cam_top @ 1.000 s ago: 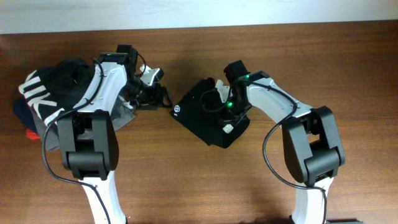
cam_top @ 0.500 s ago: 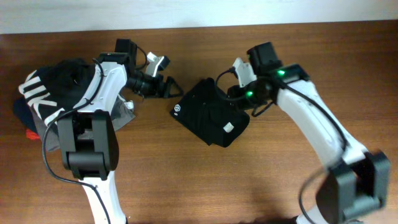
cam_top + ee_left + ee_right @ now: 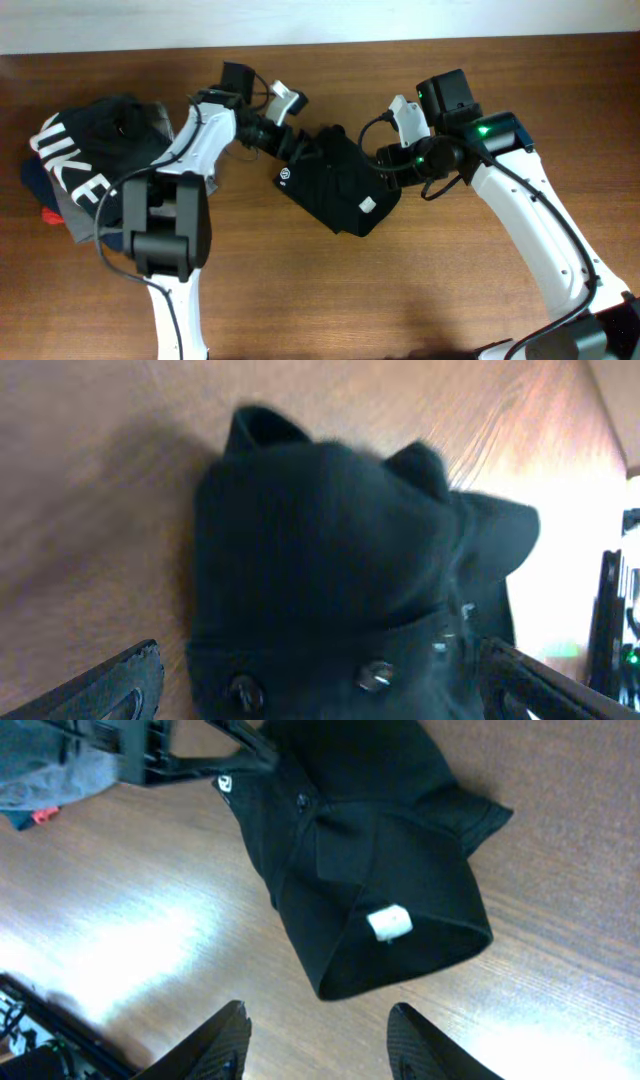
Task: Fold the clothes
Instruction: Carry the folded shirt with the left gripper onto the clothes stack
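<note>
folded t-shirt (image 3: 340,190), left pincer (image 3: 303,150) at its edge

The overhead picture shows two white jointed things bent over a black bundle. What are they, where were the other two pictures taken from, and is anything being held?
Those are two robot arms, each ending in a two-finger gripper. The overhead picture comes from a fixed camera above the wooden table. The other two come from small cameras on the arms' wrists, so each sees its own fingers at the bottom edge. In the middle lies a black T-shirt, folded into a compact packet, with its white label showing. At the left end of the table sits a pile of other clothes, one with big white letters. The left gripper is at the shirt's upper left edge and the right gripper is high above its right edge. Both are open, and nothing is held.
</note>
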Controlling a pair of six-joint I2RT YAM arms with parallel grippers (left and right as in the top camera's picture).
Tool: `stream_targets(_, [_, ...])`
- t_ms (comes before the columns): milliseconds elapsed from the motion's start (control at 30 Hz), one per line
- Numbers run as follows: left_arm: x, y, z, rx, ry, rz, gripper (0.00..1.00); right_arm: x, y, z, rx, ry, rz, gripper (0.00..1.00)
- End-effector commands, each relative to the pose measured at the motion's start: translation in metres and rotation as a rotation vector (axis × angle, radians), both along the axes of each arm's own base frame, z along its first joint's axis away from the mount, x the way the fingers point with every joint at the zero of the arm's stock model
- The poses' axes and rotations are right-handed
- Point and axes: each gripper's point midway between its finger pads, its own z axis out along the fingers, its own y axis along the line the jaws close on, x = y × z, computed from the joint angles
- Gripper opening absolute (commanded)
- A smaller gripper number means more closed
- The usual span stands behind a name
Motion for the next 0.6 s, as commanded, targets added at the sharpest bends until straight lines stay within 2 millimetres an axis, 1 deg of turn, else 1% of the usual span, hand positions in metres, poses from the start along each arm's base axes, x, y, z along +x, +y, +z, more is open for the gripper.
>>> stream_targets(0, [-0.013,-0.016,-0.039,0.005,0.056,-0.07,0.99,-0.002,-0.004,0.005,-0.006,-0.01,-0.008,0.49])
stream_targets(67, [-0.019,-0.022,-0.049,-0.005,0.09,-0.084,0.99,-0.002,-0.004,0.005,-0.007,-0.007,-0.007,0.49])
stream_targets(133, [-0.027,-0.032,-0.049,-0.059,0.125,-0.105,0.99,-0.003,-0.004,0.005,-0.008,-0.006,-0.007,0.48])
stream_targets(167, [-0.031,-0.037,-0.048,-0.089,0.139,-0.115,0.97,-0.003,-0.004,0.005,-0.008,-0.006,-0.007,0.46])
stream_targets(200, [-0.034,-0.041,-0.046,-0.11,0.151,-0.123,0.91,-0.003,-0.004,0.005,-0.007,-0.006,-0.007,0.45])
stream_targets(233, [-0.037,-0.044,-0.044,-0.121,0.162,-0.128,0.77,-0.003,-0.004,0.005,-0.007,-0.006,-0.007,0.45])
stream_targets(300, [-0.04,-0.046,-0.042,-0.131,0.184,-0.128,0.25,-0.003,-0.004,0.004,-0.009,-0.003,-0.007,0.45])
stream_targets(333, [-0.041,-0.045,-0.042,-0.13,0.198,-0.12,0.06,-0.004,-0.004,0.004,-0.009,-0.002,-0.007,0.45])
stream_targets(367, [-0.041,-0.044,-0.041,-0.127,0.224,-0.099,0.0,-0.004,-0.004,0.004,-0.01,0.001,-0.007,0.45])
stream_targets(400, [-0.038,-0.038,-0.039,-0.122,0.27,-0.056,0.0,-0.005,-0.004,0.004,-0.011,0.005,-0.007,0.44])
stream_targets(500, [-0.034,-0.024,-0.026,-0.108,0.298,-0.024,0.01,-0.006,-0.005,0.003,-0.013,0.01,-0.007,0.44])
stream_targets(533, [-0.032,-0.02,-0.017,-0.104,0.3,-0.013,0.0,-0.006,-0.005,0.003,-0.013,0.01,-0.007,0.44])
stream_targets(567, [-0.029,-0.013,-0.003,-0.089,0.289,0.001,0.0,-0.006,-0.005,0.003,-0.013,0.012,-0.007,0.44])
